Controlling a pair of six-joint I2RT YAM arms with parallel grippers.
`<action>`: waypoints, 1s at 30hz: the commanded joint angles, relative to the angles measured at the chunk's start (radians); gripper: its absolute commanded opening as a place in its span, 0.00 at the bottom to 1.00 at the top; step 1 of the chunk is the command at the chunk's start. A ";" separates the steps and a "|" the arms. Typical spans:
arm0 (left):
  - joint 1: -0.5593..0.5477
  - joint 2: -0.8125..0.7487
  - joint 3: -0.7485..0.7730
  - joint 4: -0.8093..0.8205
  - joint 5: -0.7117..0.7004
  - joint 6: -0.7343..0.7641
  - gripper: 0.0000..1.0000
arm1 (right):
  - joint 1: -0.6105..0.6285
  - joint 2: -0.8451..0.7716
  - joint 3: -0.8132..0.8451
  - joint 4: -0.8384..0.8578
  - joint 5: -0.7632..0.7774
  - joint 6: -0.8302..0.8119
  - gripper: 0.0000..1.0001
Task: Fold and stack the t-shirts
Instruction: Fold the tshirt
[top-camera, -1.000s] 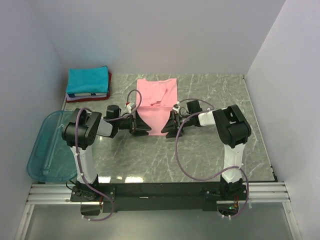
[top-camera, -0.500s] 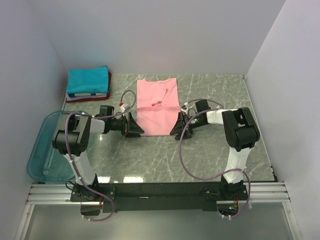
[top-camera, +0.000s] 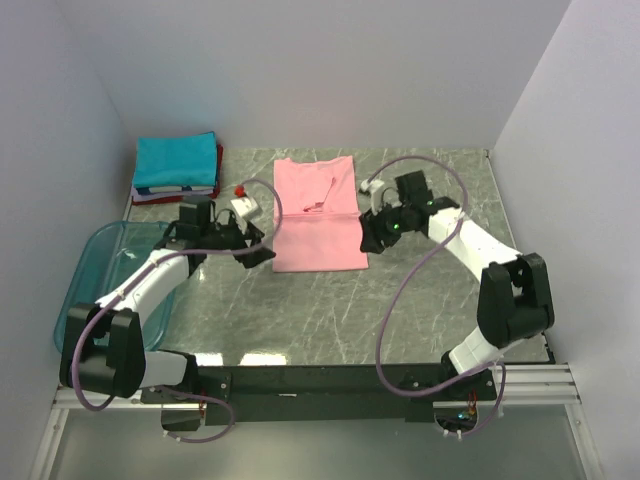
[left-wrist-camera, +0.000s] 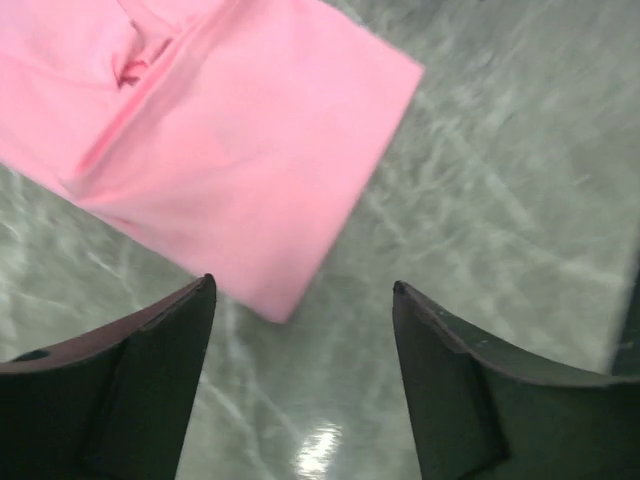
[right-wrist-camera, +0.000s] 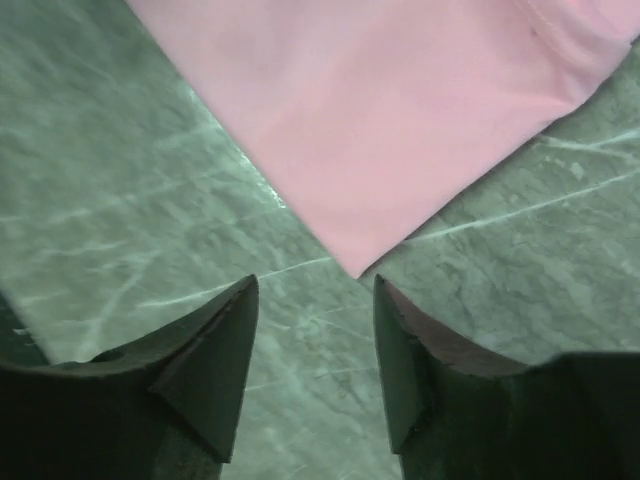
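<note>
A light pink t-shirt (top-camera: 318, 215) lies flat as a long folded rectangle in the middle of the table. My left gripper (top-camera: 262, 252) hovers just off its near left corner, open and empty; in the left wrist view that gripper (left-wrist-camera: 303, 285) frames bare table with the pink t-shirt (left-wrist-camera: 230, 150) corner just beyond. My right gripper (top-camera: 368, 235) is beside the near right corner, also open and empty; the right wrist view shows that gripper (right-wrist-camera: 315, 282) just short of the pink t-shirt (right-wrist-camera: 400, 110) corner. A folded teal t-shirt (top-camera: 177, 160) tops a stack with red and white edges at the back left.
A translucent blue plastic bin (top-camera: 100, 290) hangs over the table's left edge beside the left arm. White walls close in the back and both sides. Purple cables loop over both arms.
Both grippers drew apart from the shirt's near end and swung outward. The near end, its corners covered by the grippers a second ago, now shows fully, flat and square. Both jaws have narrowed somewhat.
</note>
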 joint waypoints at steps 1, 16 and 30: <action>-0.066 -0.019 -0.071 0.009 -0.194 0.341 0.72 | 0.100 -0.071 -0.107 0.110 0.274 -0.214 0.55; -0.313 0.090 -0.213 0.204 -0.386 0.752 0.49 | 0.294 0.013 -0.233 0.339 0.441 -0.417 0.38; -0.319 0.233 -0.118 0.155 -0.426 0.803 0.43 | 0.295 0.057 -0.282 0.306 0.435 -0.489 0.45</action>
